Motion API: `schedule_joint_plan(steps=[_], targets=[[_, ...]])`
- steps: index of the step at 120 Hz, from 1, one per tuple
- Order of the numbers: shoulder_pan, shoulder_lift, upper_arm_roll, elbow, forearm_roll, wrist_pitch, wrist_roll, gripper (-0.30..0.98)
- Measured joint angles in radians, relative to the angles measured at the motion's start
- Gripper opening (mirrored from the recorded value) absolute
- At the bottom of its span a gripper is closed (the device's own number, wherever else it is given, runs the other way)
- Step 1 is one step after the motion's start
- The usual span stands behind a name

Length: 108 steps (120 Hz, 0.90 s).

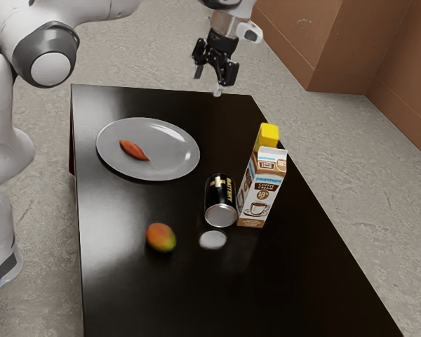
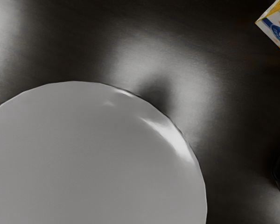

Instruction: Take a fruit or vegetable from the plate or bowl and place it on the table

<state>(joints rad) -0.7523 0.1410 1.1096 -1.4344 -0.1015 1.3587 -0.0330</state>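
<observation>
- Dark desk (image 1: 126, 295), set on a grey floor (image 1: 38, 105), brown walls at upper right of the exterior frame.
- Grey plate (image 1: 175, 158), upper left; reddish elongated vegetable (image 1: 134, 149) resting on it.
- Pincer (image 1: 212, 78), upper centre, raised; released, fingers apart.
- Red-green fruit (image 1: 161, 238), lower left of centre, on the desk.
- Black can (image 1: 220, 200), right of centre, just beside the carton (image 1: 262, 189).

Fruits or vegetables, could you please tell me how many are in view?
2: the reddish pointed one lies on the plate; the mango lies on the table to the exterior view's left of the can. A small one could be hidden behind the carton.
</observation>
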Motion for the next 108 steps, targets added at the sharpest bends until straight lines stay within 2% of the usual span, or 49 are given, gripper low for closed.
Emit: schedule_joint_plan(steps=[17,29,38,57,63,72,82,94,100,104,108], targets=[[0.018,-0.001,0.003,0.007,-0.026,0.073,-0.006,0.69],[0.016,-0.019,-0.001,0.184,-0.033,0.063,0.015,0.69],[-0.026,-0.075,-0.016,0.242,-0.035,0.010,0.064,0.69],[-0.083,-0.080,-0.018,0.244,0.053,-0.119,0.156,0.68],[-0.093,-0.099,-0.001,0.224,0.060,-0.172,0.181,0.68],[-0.048,-0.106,0.026,0.172,0.051,-0.236,0.216,0.68],[0.062,-0.110,0.030,0.155,0.015,-0.289,0.275,0.69],[0.143,-0.148,0.020,0.073,0.013,-0.263,0.412,0.69],[0.134,-0.270,-0.061,-0.032,0.072,-0.212,0.476,0.69],[0.089,-0.390,-0.172,-0.120,0.134,-0.173,0.510,0.69],[0.089,-0.489,-0.296,-0.197,0.198,-0.138,0.540,0.69]])
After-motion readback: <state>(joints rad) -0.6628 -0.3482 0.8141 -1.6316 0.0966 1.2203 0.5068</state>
